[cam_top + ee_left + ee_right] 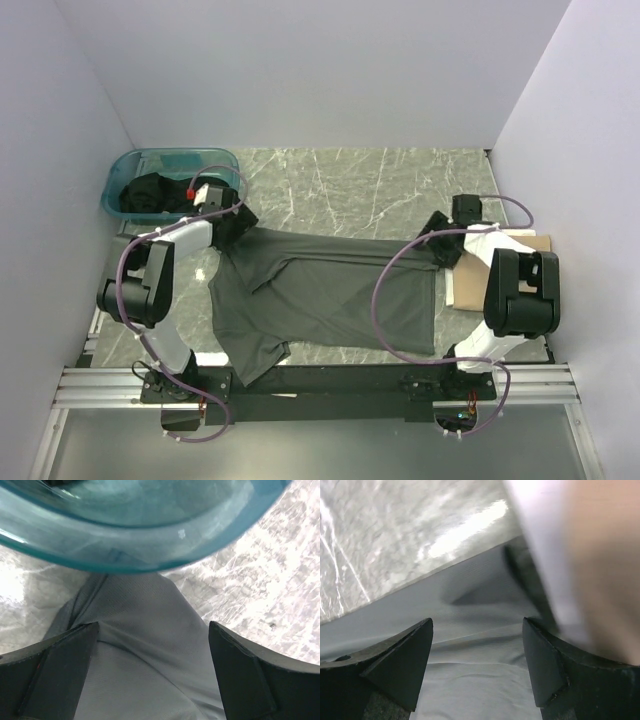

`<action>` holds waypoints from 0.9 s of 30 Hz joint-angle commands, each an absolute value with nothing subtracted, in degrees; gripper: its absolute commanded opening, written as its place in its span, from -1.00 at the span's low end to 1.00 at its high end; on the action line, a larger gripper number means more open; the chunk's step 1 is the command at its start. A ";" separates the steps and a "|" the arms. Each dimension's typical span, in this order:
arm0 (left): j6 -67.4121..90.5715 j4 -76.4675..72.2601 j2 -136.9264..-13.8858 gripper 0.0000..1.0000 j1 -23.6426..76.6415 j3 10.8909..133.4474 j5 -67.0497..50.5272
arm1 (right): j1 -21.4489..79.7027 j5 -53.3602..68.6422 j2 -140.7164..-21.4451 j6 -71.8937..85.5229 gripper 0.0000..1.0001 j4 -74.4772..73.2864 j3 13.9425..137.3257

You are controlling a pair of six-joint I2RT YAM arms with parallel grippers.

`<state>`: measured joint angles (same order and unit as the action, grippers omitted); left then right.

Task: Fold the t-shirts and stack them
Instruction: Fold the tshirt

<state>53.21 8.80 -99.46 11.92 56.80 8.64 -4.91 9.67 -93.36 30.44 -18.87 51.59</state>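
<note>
At left, just beside teal plastic tub (125, 175), left gripper (152, 640) spread wide, empty, over sleeve end of dark grey-olive soft cloth t-shirt (320, 295), lying flat on marbled grey tabletop (400, 180). Likely light, limp, bunches easily; best pinched at corner edges. At right, right gripper (477, 630) parted, empty, over hem corner.

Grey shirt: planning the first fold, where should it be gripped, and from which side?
Probably grip the shirt at its two far corners, coming straight down: it lies flat and spread, so only edges give the fingers cloth to pinch. The left gripper and right gripper hover there, open.
</note>
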 commanded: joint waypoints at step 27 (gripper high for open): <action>48.87 17.93 -89.12 0.99 17.93 56.95 11.35 | 3.78 5.80 -89.73 25.66 0.59 -22.76 57.30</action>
